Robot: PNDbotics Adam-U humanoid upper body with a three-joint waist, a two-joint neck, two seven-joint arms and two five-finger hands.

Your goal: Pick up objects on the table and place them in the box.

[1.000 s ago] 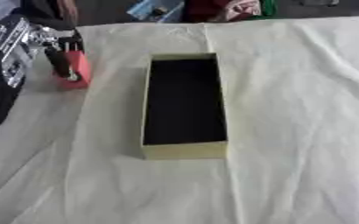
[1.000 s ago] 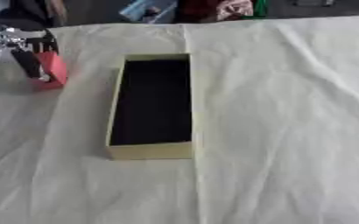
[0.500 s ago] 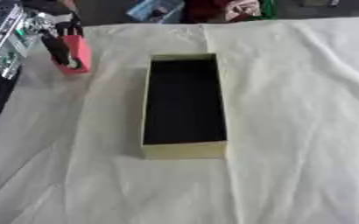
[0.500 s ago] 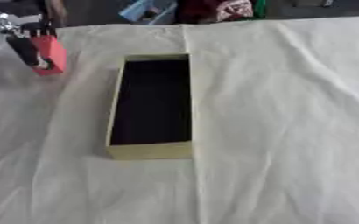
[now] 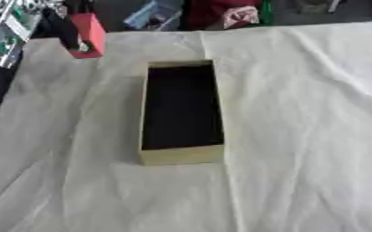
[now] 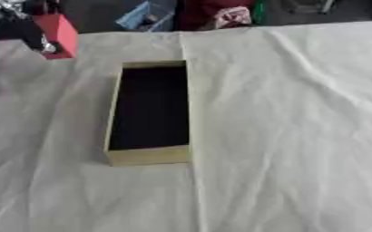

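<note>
A red block (image 5: 90, 32) hangs at the far left, above the table's back corner. My left hand (image 5: 65, 28) is shut on it, dark fingers curled round its left side, and the arm (image 5: 7, 25) comes in from the upper left. A long tan box (image 5: 181, 154) with a dark, empty inside lies in the middle of the white cloth, its long side running away from me. The block is to the left of and beyond the box's far end. My right hand shows in no view.
A wrinkled white cloth (image 5: 300, 136) covers the table. Beyond the far edge lie a blue item (image 5: 151, 16) and a red and white bundle (image 5: 225, 13).
My left hand has carried the red block upward in the picture, off the cloth toward the far left corner. The box has stayed put.
</note>
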